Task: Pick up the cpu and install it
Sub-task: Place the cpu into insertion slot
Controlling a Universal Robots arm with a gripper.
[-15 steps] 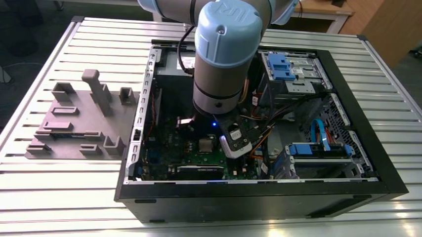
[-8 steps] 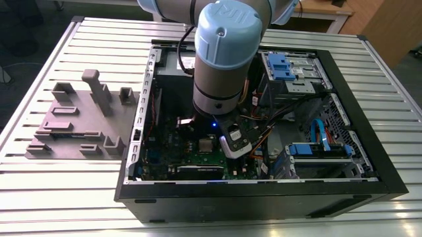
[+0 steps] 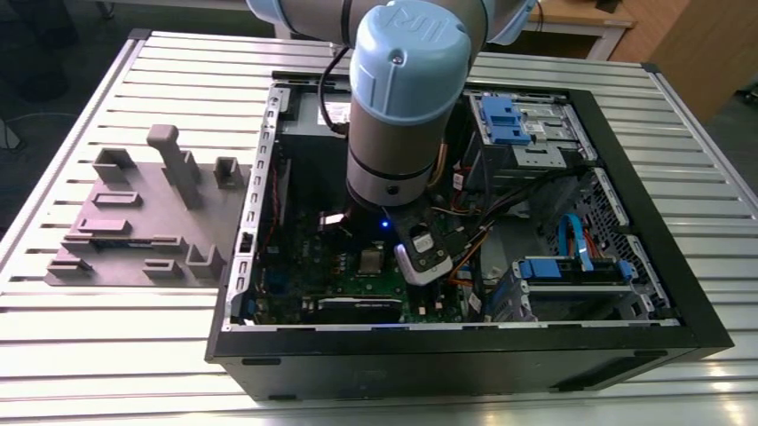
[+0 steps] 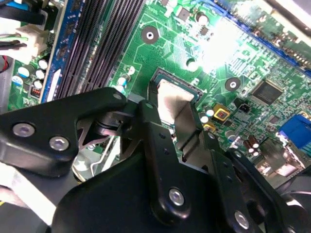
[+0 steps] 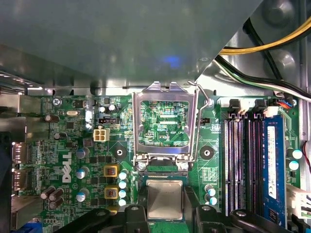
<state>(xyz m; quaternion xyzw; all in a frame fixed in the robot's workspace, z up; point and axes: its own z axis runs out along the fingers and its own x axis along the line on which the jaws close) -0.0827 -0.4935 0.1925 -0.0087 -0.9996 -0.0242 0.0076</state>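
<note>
While the jaws pinch the cpu (image 5: 165,198) by two opposite edges, it sits at the socket (image 4: 170,74) on the green board (image 5: 63,145), inside the open computer case (image 3: 474,351) on the desk (image 3: 119,355). I cannot tell whether it hangs just above the socket or already rests in it. The hinged metal frame (image 5: 137,121) is folded back just beside it, with its wire lever (image 5: 197,126) raised alongside.

The main danger, as I judge it, is a small misalignment. If the chip is shifted or slightly turned against the socket, one corner could ride up on the rim. Pressure from above could then bend the fine contacts underneath. A tilt in the grip would do the same, since one edge would meet the socket first. The black fingers (image 4: 155,145) also stand close to the frame's hinge, so a sideways drift could knock it. Opening them unevenly might drag the chip askew.

The cpu lies flat, its shiny metal top facing up toward the wrist. It is near enough square that no long axis shows. Its edges run parallel to the sides of the folded-back frame and to the memory slots (image 5: 238,165).
</note>
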